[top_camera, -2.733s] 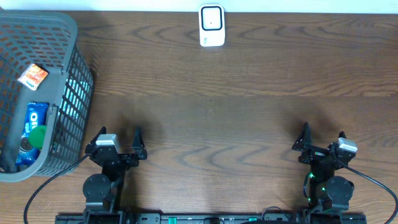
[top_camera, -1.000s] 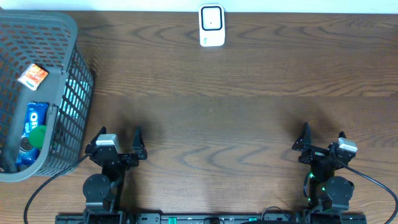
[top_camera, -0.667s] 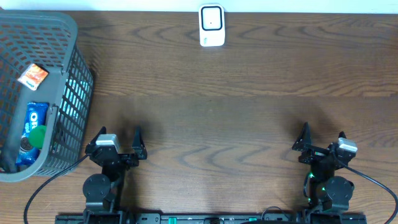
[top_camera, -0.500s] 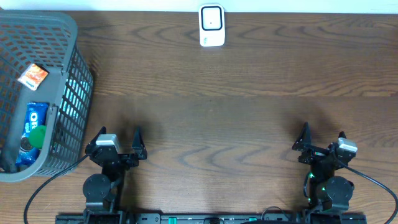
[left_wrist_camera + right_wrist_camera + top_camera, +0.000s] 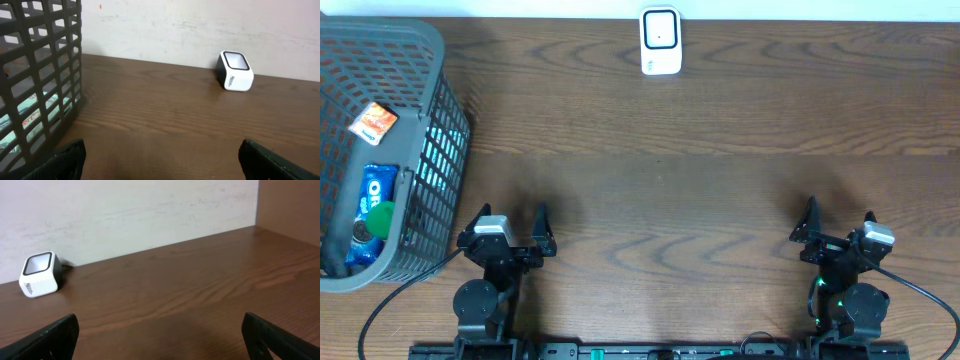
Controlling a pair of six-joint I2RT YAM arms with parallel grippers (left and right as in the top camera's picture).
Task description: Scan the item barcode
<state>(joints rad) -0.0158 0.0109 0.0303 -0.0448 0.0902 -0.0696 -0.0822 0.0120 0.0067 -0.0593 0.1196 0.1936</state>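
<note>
A: Dark wood-grain table (image 5: pixel 720 150) under a pale wall; a grey mesh basket (image 5: pixel 432 70) stands at its left edge, and a small white scanner (image 5: pixel 660 42) sits at the far edge, close to the wall.

B: And the arms?

A: Both are low at the near edge; the left gripper (image 5: pixel 511 215) is just beside the basket's near corner, the right gripper (image 5: pixel 839 215) well apart on the other side; each has its jaws spread wide with nothing between them.

B: So which step is this?

A: The very start, I'd judge; nothing is picked up and nothing is near the scanner; the item to be scanned lies inside the basket.

B: What's in there?

A: A blue biscuit pack (image 5: pixel 375 192) lies flat on the basket floor, white lettering up; an orange packet (image 5: pixel 372 121) lies further back, tilted; a green round thing (image 5: pixel 382 218) overlaps the pack's near end, and I cannot tell what it is; no barcode shows in any view.

B: What does the next move call for?

A: Probably the left arm, being nearer; it would have to rise over the tall rim and come down from above, since the mesh wall blocks a sideways reach; then close across the pack's narrow width; then carry it to the scanner, whose window faces upward, and turn it until the code meets that window; the wrapper looks glossy and soft, so I'd expect it to crumple or slip under a careless pinch.
</note>
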